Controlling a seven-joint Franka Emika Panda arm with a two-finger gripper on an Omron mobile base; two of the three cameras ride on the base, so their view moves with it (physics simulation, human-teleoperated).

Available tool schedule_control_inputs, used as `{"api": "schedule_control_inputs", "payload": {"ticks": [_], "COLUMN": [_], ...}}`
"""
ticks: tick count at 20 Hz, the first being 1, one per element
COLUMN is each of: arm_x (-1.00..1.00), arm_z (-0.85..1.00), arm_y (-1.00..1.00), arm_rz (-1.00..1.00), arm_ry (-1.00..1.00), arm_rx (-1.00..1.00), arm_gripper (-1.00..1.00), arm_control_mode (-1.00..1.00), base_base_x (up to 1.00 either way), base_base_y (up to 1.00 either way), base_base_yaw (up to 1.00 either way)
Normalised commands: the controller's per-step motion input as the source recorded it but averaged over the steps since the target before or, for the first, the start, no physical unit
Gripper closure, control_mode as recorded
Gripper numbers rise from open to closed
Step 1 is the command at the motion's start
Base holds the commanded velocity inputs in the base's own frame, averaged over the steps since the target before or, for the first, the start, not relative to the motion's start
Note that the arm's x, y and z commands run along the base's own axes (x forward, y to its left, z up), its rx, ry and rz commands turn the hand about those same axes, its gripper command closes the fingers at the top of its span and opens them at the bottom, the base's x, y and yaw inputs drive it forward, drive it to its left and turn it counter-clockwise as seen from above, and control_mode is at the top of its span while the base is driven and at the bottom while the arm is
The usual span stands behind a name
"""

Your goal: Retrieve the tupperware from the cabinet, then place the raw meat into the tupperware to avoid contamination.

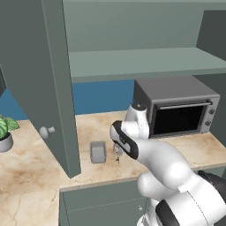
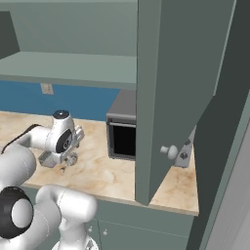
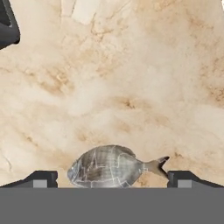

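Observation:
The raw meat (image 3: 109, 168), a small grey fish-shaped lump, lies on the marble counter right between my gripper's fingertips (image 3: 41, 179). My gripper (image 3: 113, 180) is open, pointing down at the counter, and its jaws stand apart from the meat on either side. In the left base view the gripper (image 1: 118, 155) hangs just right of the tupperware (image 1: 98, 152), a small pale grey box resting on the counter. The cabinet (image 1: 141, 62) above has its door (image 1: 35, 79) swung open. In the right base view the gripper (image 2: 67, 165) sits low over the counter.
A dark grey microwave (image 1: 178, 108) stands on the counter close behind and right of the hand. The open right cabinet door (image 2: 171, 88) hangs over the counter edge. A potted plant (image 1: 4, 132) is at far left. A dark corner (image 3: 6, 26) shows at the hand view's upper left.

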Motion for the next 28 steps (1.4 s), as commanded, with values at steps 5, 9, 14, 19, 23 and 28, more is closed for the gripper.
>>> {"api": "schedule_control_inputs", "payload": {"ticks": [5, 9, 14, 19, 23, 28], "arm_x": [0.00, 0.00, 0.08, 0.23, 0.04, -0.02], "arm_z": [0.09, 0.00, 0.00, 0.01, 0.00, 0.00], "arm_y": [-0.03, 0.00, -0.04, -0.15, -0.01, 0.45], "arm_rz": [0.49, 0.50, 0.48, 0.44, 0.41, 0.29], "arm_ry": [-0.02, 0.00, -0.02, -0.05, -0.09, -0.09], "arm_rx": [0.00, 0.00, -0.01, -0.01, -0.13, -0.23], "arm_gripper": [-1.00, -1.00, -1.00, -1.00, -1.00, -1.00], "arm_control_mode": [-1.00, -1.00, -1.00, -1.00, -1.00, -1.00], "base_base_x": [0.00, 0.00, 0.00, 0.00, 0.00, 0.00], "base_base_y": [0.00, 0.00, 0.00, 0.00, 0.00, 0.00], "base_base_yaw": [0.00, 0.00, 0.00, 0.00, 0.00, 0.00]}}
